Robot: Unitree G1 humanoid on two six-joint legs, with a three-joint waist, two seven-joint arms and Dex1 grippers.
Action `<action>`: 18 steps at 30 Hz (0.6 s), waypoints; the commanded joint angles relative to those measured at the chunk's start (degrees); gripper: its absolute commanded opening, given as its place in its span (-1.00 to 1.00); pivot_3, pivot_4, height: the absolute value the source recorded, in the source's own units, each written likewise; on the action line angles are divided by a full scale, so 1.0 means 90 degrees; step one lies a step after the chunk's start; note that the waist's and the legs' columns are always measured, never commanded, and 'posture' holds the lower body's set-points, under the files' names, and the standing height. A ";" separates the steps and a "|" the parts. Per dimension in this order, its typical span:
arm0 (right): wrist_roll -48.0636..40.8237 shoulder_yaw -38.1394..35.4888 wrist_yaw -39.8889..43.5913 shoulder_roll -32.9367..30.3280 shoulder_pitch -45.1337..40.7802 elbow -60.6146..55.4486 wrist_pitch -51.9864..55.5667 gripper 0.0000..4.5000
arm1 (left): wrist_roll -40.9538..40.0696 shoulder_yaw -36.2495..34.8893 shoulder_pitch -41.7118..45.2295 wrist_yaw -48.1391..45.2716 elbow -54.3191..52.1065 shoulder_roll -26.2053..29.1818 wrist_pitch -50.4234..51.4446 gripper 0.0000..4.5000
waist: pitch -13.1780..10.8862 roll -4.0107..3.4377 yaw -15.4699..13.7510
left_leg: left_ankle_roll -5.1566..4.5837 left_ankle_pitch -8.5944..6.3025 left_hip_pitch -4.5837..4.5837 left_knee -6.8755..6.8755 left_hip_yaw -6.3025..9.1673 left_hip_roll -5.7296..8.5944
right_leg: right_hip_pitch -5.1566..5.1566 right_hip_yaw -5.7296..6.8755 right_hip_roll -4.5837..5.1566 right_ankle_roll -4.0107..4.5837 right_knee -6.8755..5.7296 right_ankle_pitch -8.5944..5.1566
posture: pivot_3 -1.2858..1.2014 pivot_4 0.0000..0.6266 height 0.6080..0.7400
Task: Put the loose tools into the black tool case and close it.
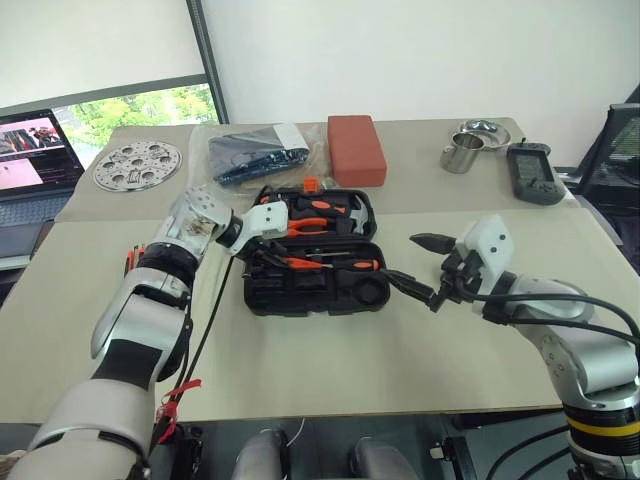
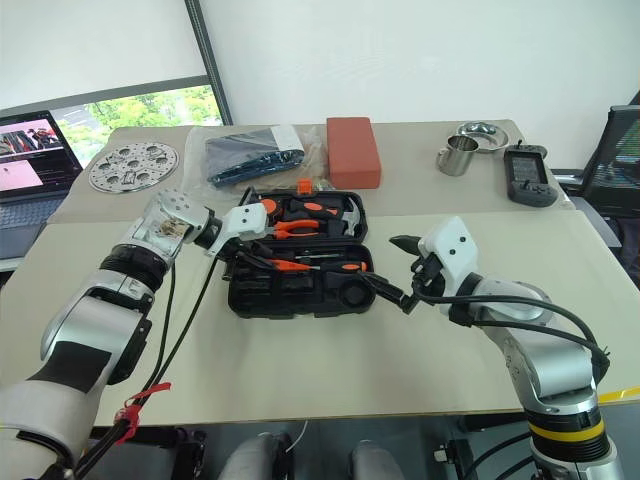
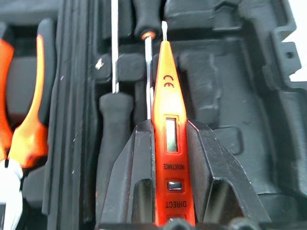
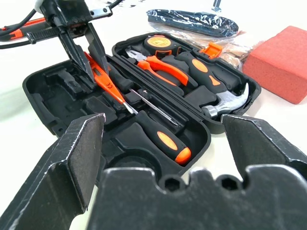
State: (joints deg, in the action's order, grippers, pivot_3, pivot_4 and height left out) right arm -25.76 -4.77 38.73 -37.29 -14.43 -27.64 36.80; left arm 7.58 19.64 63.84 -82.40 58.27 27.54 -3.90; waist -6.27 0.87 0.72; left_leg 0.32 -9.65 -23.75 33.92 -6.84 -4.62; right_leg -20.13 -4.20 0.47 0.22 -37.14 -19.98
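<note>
The black tool case (image 1: 300,305) lies open at the table's middle, lid half at the back. My left gripper (image 1: 262,250) hangs over the near half's left part, shut on the small orange pen-like tool (image 3: 168,120), which slants down towards a slot beside two screwdrivers (image 4: 163,139) lying in the tray. In the lid half lie the orange-handled pliers (image 4: 165,69) and the hammer (image 4: 225,100). A black-and-orange tool, seemingly the utility knife (image 4: 21,29), lies on the table past the case's left end. My right gripper (image 1: 425,268) stands open just right of the case, holding nothing.
Behind the case lie a red block (image 1: 356,150) and a clear bag of dark items (image 1: 255,155). A perforated metal disc (image 1: 138,165) and a laptop (image 1: 30,160) are at the back left; a metal cup (image 1: 460,155), bowl (image 1: 485,130) and black device (image 1: 530,172) back right.
</note>
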 commanded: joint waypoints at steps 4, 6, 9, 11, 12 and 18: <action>-0.0221 0.0003 0.0247 -0.0231 -0.0100 -0.0188 0.0158 1.00 | -0.0079 -0.0119 -0.0302 -0.0230 -0.0731 0.0129 0.0528 -0.79 | 0.0001 -0.0002 -0.0005 | 0.0003 0.0002 0.0001 0.0003 0.0000 0.0000 | 0.0003 0.0001 0.0001 0.0000 -0.0002 0.0000 | 0.03 -0.52 1.00; -0.0242 0.0004 0.0286 -0.0248 -0.0119 -0.0182 0.0187 1.00 | -0.0095 -0.0136 -0.0372 -0.0235 -0.0875 0.0119 0.0673 -0.79 | 0.0002 -0.0003 -0.0005 | 0.0003 0.0002 0.0001 0.0004 0.0000 0.0000 | 0.0004 0.0001 0.0001 0.0000 -0.0002 0.0000 | 0.03 -0.52 1.00; -0.0256 0.0017 0.0348 -0.0267 -0.0167 -0.0162 0.0243 1.00 | 0.0098 -0.0022 -0.0455 -0.0020 -0.0893 0.0137 0.0660 -0.79 | 0.0002 -0.0003 -0.0007 | 0.0003 0.0002 0.0002 0.0005 0.0001 0.0000 | 0.0005 0.0002 0.0001 0.0000 -0.0003 0.0000 | 0.03 -0.52 1.00; -0.0297 0.0021 0.0381 -0.0273 -0.0186 -0.0179 0.0318 1.00 | 0.0078 -0.0016 -0.0528 -0.0050 -0.0951 0.0119 0.0832 -0.79 | 0.0002 -0.0003 -0.0009 | 0.0003 0.0002 0.0002 0.0005 0.0001 0.0001 | 0.0006 0.0001 0.0002 0.0000 -0.0003 0.0000 | 0.03 -0.52 1.00; -0.0310 0.0026 0.0390 -0.0284 -0.0188 -0.0192 0.0349 1.00 | 0.0049 -0.0018 -0.0574 -0.0100 -0.1025 0.0117 0.0920 -0.79 | 0.0003 -0.0003 -0.0008 | 0.0003 0.0002 0.0002 0.0006 0.0001 0.0001 | 0.0007 0.0001 0.0002 0.0000 -0.0003 0.0000 | 0.03 -0.52 1.00; -0.0355 0.0020 0.0367 -0.0315 -0.0182 -0.0231 0.0404 1.00 | 0.0030 -0.0037 -0.0691 0.0000 -0.1158 0.0100 0.1098 -0.79 | 0.0005 -0.0006 -0.0009 | 0.0003 0.0002 0.0004 0.0008 0.0003 0.0001 | 0.0010 0.0002 0.0002 0.0000 -0.0004 0.0000 | 0.03 -0.52 1.00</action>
State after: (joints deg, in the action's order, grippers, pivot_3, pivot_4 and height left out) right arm -28.20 -3.93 42.15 -39.46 -15.29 -27.66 40.28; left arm 7.06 18.90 58.22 -82.61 48.33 28.18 5.30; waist -6.23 0.82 0.64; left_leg 0.34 -9.63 -23.71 34.01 -6.81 -4.61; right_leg -20.04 -4.18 0.49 0.22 -37.18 -19.98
